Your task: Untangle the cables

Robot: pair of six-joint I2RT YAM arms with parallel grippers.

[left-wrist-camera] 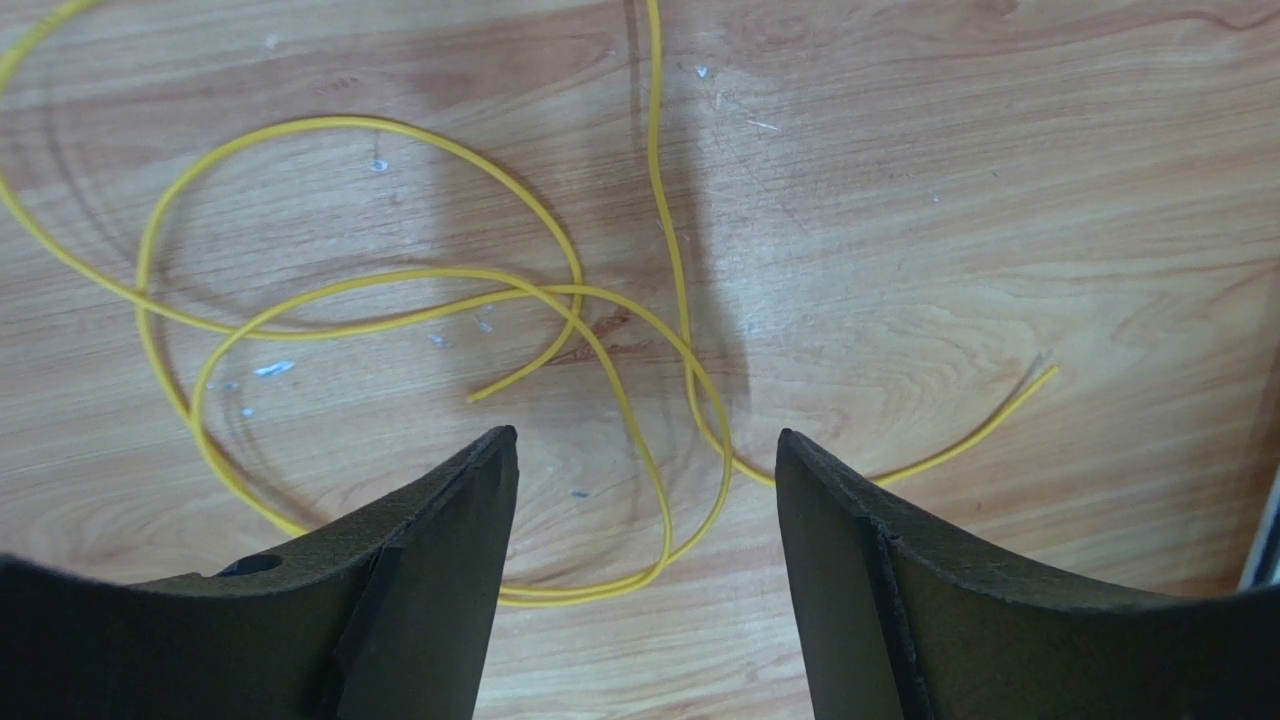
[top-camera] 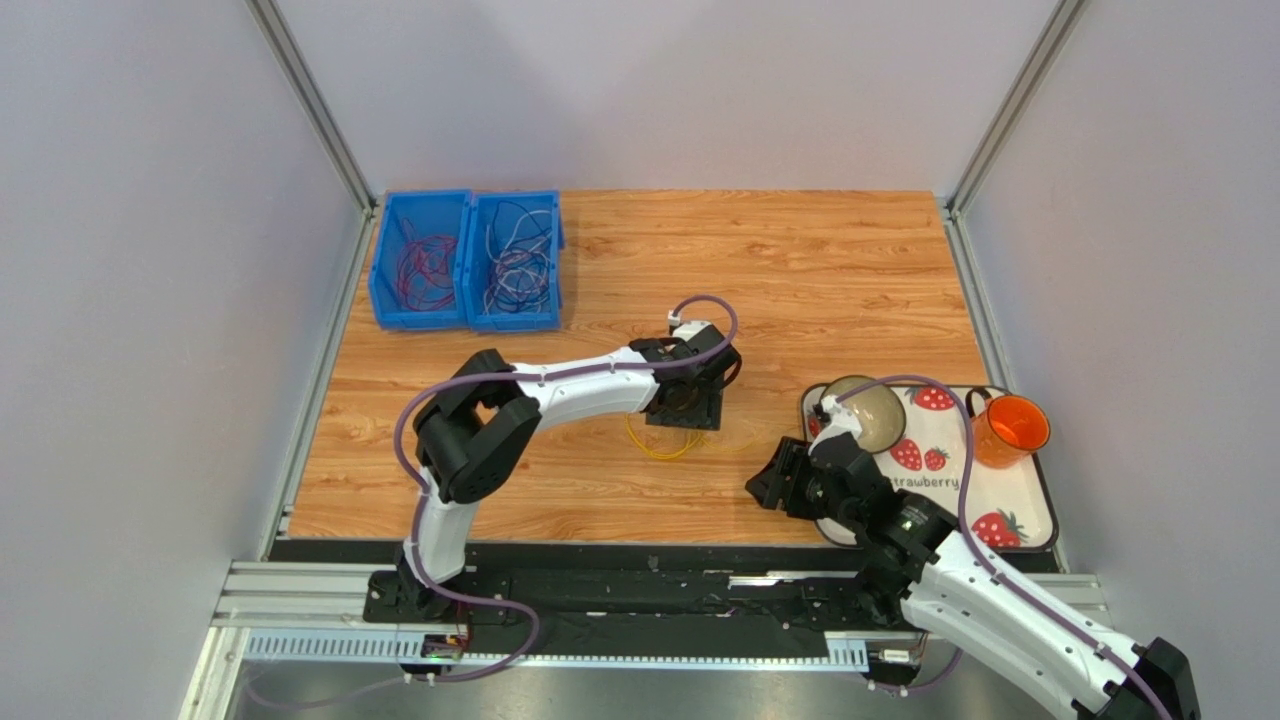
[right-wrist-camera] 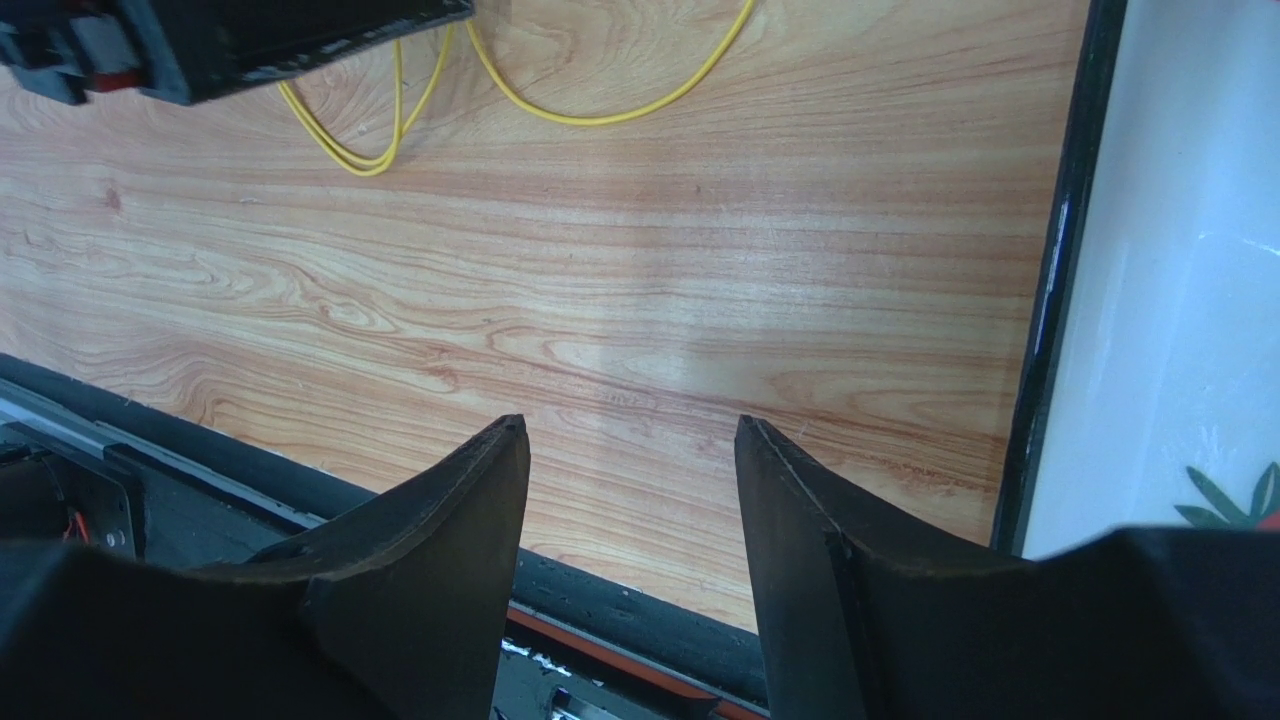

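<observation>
A thin yellow cable (left-wrist-camera: 391,285) lies in loose loops on the wooden table, also seen in the top view (top-camera: 661,441) and at the top of the right wrist view (right-wrist-camera: 601,114). My left gripper (left-wrist-camera: 646,438) hangs open just above it, its jaws either side of a loop's bend, holding nothing. Tangled red, purple, white and dark cables (top-camera: 519,267) fill two blue bins (top-camera: 470,317) at the far left. My right gripper (right-wrist-camera: 631,426) is open and empty near the table's front edge, left of the tray.
A strawberry-print tray (top-camera: 1019,498) at the front right holds an orange cup (top-camera: 1011,429) and a bowl (top-camera: 857,408). Its dark rim (right-wrist-camera: 1052,300) shows in the right wrist view. A black rail (right-wrist-camera: 631,608) runs along the front edge.
</observation>
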